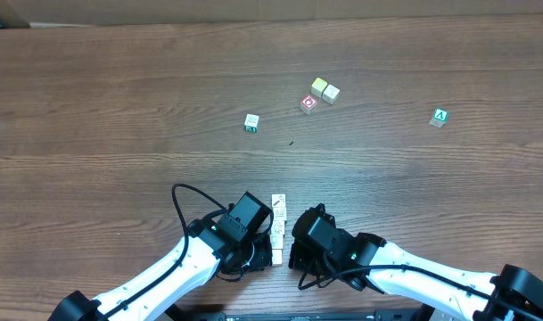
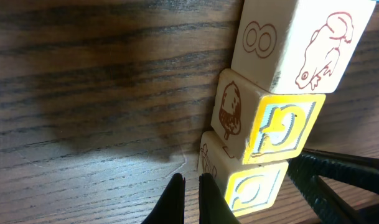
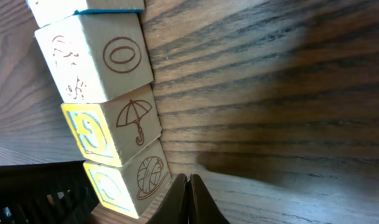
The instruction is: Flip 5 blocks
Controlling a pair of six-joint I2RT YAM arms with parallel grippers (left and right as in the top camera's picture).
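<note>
Several cream-faced blocks stand in a tight row [image 1: 277, 228] near the table's front edge, between my two grippers. The left wrist view shows three of them: one with an "8" and an animal [image 2: 295, 40], one with an acorn and a yellow-framed face [image 2: 264, 121], and one lowest in the view [image 2: 245, 183]. My left gripper [image 2: 189, 186] is shut on nothing, just left of that lowest block. The right wrist view shows an "O" block [image 3: 96, 56], an umbrella block [image 3: 114, 127] and a yarn-ball block [image 3: 136, 180]. My right gripper [image 3: 189, 183] is shut and empty beside the yarn-ball block.
Farther back lie two pale yellow cubes [image 1: 324, 89], a red-marked cube [image 1: 308, 103], a teal-marked cube [image 1: 251, 122] and a green "A" cube [image 1: 440, 117]. The right arm's black body [image 2: 345, 177] shows just beyond the row in the left wrist view.
</note>
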